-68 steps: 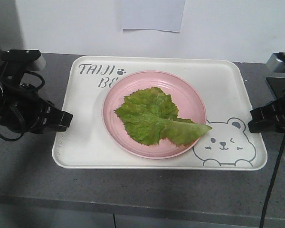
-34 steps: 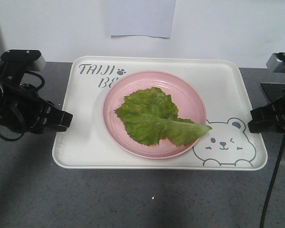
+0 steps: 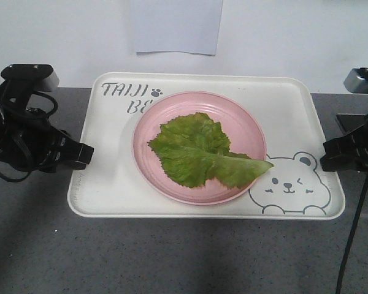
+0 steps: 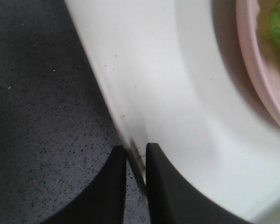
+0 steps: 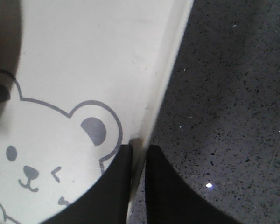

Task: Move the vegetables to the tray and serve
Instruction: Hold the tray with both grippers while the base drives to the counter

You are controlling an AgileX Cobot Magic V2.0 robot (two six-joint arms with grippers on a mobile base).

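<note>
Shifting behind everything, the white wall [image 3: 294, 37] and the pale paper sheet [image 3: 176, 26] taped to it sit differently from a second ago: the dark counter's [image 3: 172, 257] near edge has dropped out of view and the paper has slid, while the tray and both arms keep their places. I judge the mobile base is rolling, so serving has begun.

The cream-white rectangular tray [image 3: 104, 190] with grey lettering and a cartoon bear face stays level between the arms; whether it is clear of the counter I cannot tell. On it rests the round pink plate [image 3: 248, 131], and the crinkly bright-green lettuce leaf [image 3: 196, 153] lies flat on the plate, its pale end pointing right over the plate's rim.

The left gripper [image 4: 136, 156] is clamped on the tray's left rim, and the right gripper [image 5: 140, 151] pinches the right rim beside the bear's ear.
</note>
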